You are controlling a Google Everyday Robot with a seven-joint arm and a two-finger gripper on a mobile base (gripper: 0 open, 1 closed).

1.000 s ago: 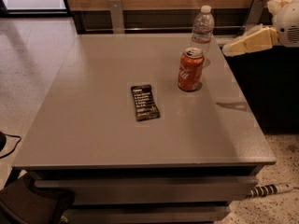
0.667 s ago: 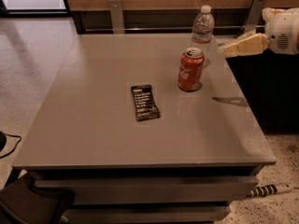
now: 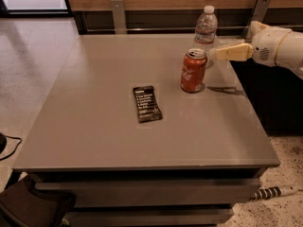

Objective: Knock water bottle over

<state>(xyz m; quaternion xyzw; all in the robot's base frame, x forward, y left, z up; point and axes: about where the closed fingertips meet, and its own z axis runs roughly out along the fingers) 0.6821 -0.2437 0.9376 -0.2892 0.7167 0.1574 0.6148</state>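
Observation:
The water bottle (image 3: 206, 28) is clear plastic with a white cap and a pale label band. It stands upright near the far right edge of the grey table (image 3: 94, 126). My gripper (image 3: 214, 55) reaches in from the right on a white arm. Its tan fingertips sit just right of the bottle's lower part and beside the can's top. A red Coca-Cola can (image 3: 193, 71) stands upright in front of the bottle.
A dark snack bar wrapper (image 3: 146, 103) lies flat near the table's middle. A wood-panelled wall with metal brackets runs behind the table. A power strip (image 3: 272, 192) lies on the floor at the lower right.
My gripper has moved left and slightly down toward the bottle. The bottle and can stay upright in place.

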